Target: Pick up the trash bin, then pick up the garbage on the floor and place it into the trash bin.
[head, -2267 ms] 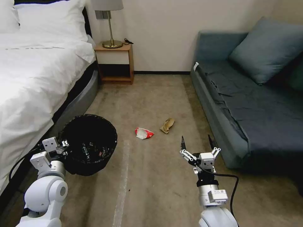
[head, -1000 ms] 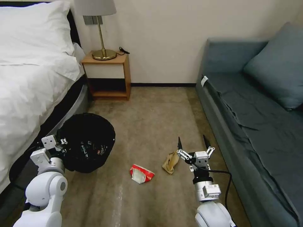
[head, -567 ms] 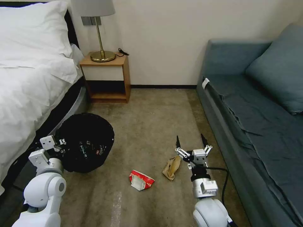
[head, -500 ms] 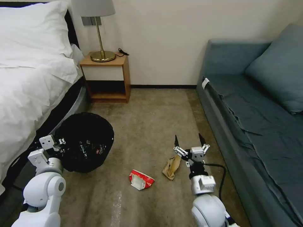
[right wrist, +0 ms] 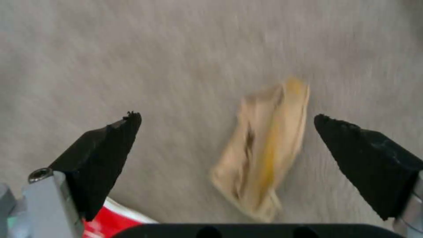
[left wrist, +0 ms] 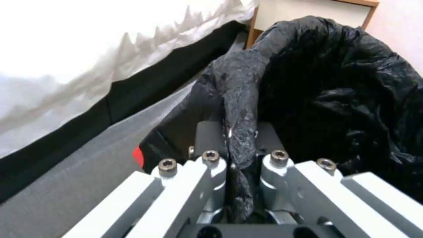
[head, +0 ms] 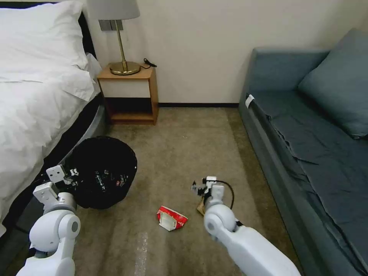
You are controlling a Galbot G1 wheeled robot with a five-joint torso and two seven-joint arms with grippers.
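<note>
Black plastic liner bunches between the closed fingers of the left claw, which pinches the rim of the round black trash bin with its crinkled bag at the lower left of the head view, next to the white-sheeted bed. The bin tilts toward the middle of the floor, with some litter showing inside it.

Right of the bin, low in the centre of the frame, a crumpled red-and-white packet lies on the tan carpet. Just right of it, the right arm reaches down so that its right claw hangs over the tan paper wad, fingers spread wide and empty, one black tip on either side of the wad and clear of it.

To take the wad cleanly, I judge the claw should drop straight down until the tips reach the carpet, staying centred so both fingers close across the wad's narrow width. The red packet sits near one fingertip and could be nudged or caught in the same pinch.

A wooden nightstand with a brass lamp stands at upper centre-left and a blue-grey sofa fills the right side; both are well apart from the wad.
</note>
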